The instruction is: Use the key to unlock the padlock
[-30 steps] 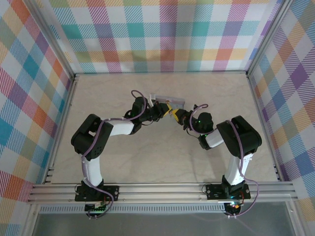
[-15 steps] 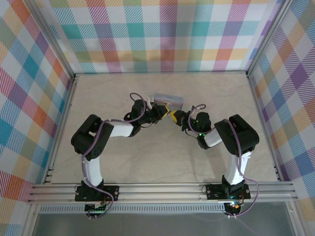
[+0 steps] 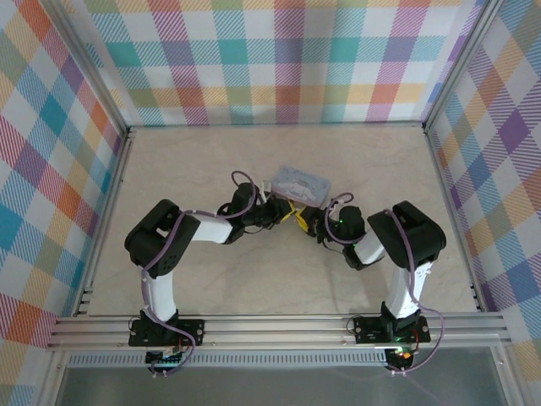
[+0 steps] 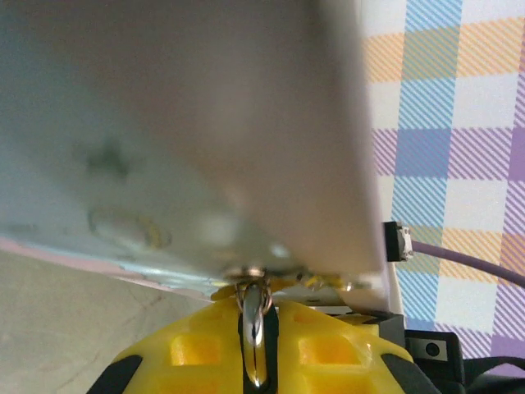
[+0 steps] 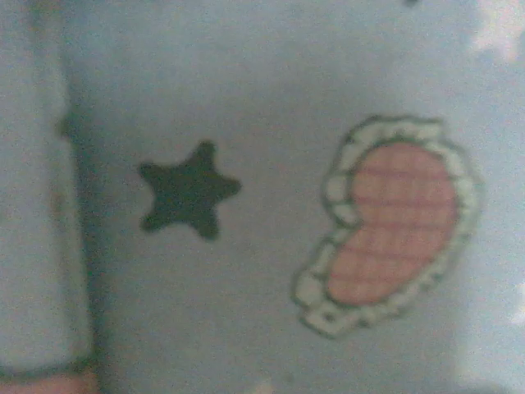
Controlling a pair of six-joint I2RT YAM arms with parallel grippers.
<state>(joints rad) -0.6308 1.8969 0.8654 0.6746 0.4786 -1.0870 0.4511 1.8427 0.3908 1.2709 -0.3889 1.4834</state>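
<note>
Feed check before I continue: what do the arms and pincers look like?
The left arm and right arm have black joints and white links, with purple cables looping along them. A green light glows near the right wrist. The left pincer has yellow fingers with square recesses.

Robot lab cell: plaid walls (image 3: 287,59), aluminium frame (image 3: 279,326).

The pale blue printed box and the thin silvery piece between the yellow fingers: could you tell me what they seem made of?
The box: probably thin painted metal, smooth, star-printed, bright rim in the left wrist view. The silvery piece: likely polished metal, given its glint. Blur leaves both uncertain.
</note>
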